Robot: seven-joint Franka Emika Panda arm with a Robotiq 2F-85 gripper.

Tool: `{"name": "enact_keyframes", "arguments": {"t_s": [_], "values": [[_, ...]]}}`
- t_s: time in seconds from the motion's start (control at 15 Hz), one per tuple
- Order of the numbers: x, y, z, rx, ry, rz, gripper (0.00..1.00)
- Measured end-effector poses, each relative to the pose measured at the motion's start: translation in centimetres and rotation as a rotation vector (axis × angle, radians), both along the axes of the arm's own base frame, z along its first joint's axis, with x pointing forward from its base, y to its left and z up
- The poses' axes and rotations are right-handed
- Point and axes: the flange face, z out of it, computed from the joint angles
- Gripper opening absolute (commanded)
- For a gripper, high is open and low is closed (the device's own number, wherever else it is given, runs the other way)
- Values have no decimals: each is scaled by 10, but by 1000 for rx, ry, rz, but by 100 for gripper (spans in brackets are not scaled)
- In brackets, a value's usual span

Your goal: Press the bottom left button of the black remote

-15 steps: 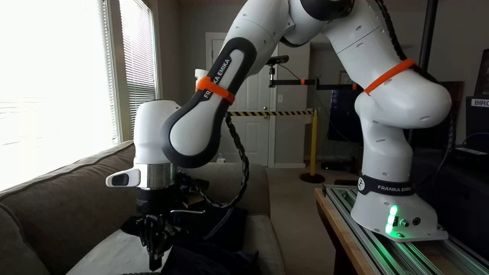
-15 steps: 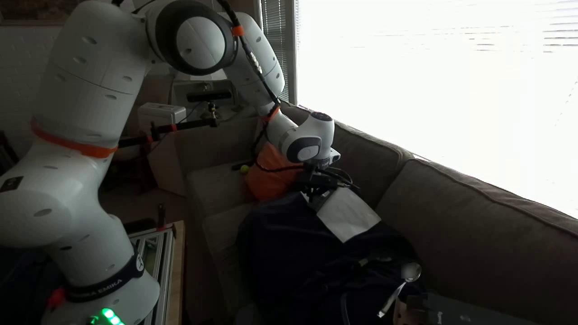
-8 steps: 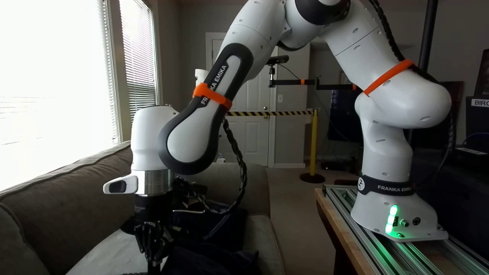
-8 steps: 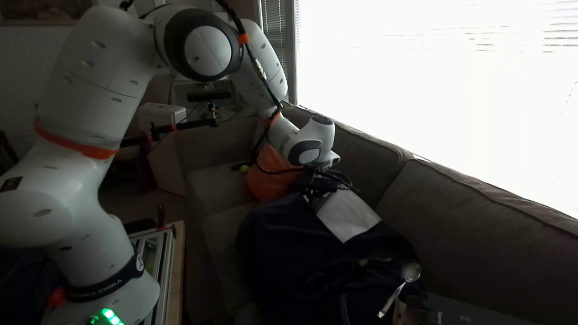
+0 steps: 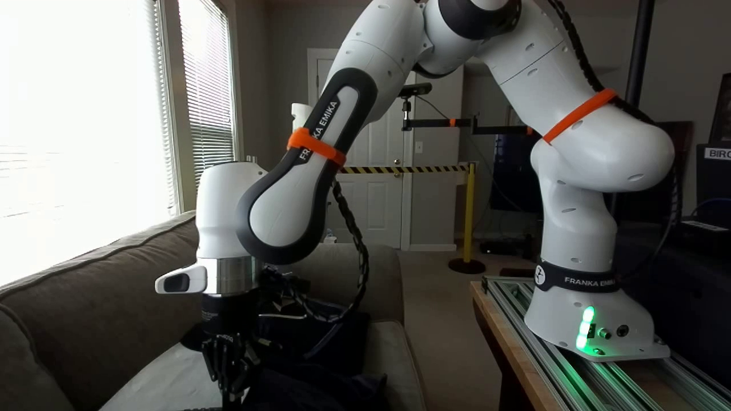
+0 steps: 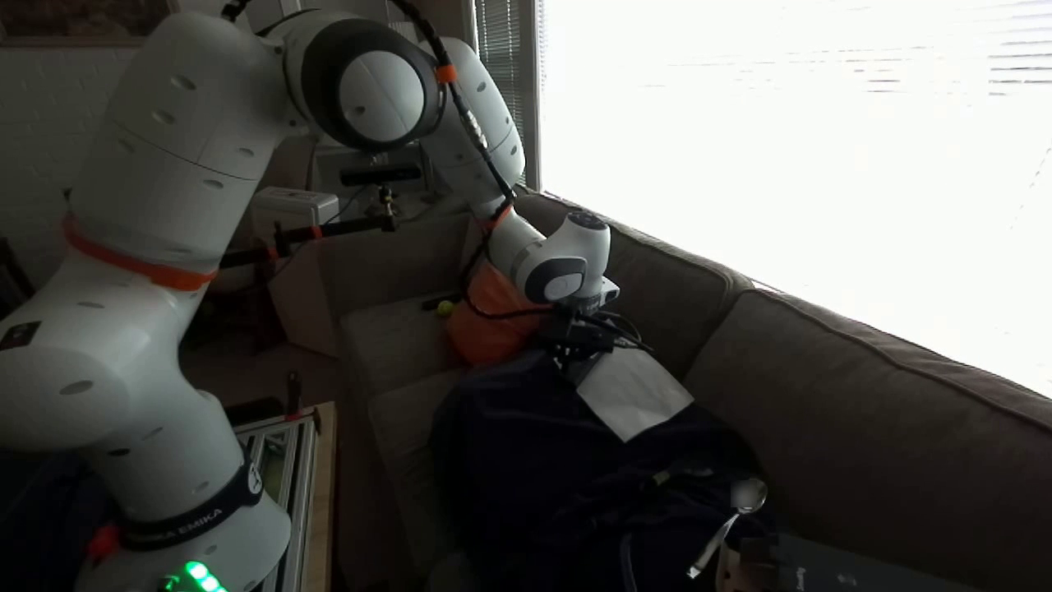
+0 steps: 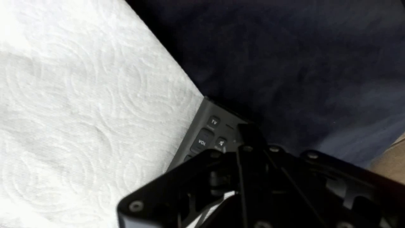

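Observation:
The black remote (image 7: 204, 136) shows in the wrist view. It lies at the corner of a white paper towel (image 7: 95, 95), against dark blue cloth (image 7: 284, 63). Buttons marked TV, VOL and mute are visible at its end; my gripper hides the rest. My gripper (image 7: 251, 131) is shut and empty, fingertips over or on the right side of the remote's visible end. I cannot tell if they touch it. In an exterior view the gripper (image 5: 231, 394) points straight down, tips at the bottom edge. It also shows in an exterior view (image 6: 567, 358) beside the towel. The remote is not discernible in either exterior view.
The sofa backrest (image 6: 871, 395) runs along the window side. An orange bag (image 6: 485, 329) sits behind the gripper. A shiny spoon (image 6: 731, 526) lies on the dark cloth nearer that camera. A brown object (image 7: 390, 161) shows at the right edge of the wrist view.
My arm and gripper have moved down, mostly in the first half second and only slightly since. The gripper stays shut. The towel, bag and spoon have not moved.

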Motion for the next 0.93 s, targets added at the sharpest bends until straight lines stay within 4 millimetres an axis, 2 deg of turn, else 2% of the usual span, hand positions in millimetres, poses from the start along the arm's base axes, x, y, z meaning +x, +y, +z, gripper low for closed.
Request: {"name": "enact_keyframes", "arguments": {"t_s": [0.93], "values": [[-1, -1, -8, -11, 8, 11, 0]]}}
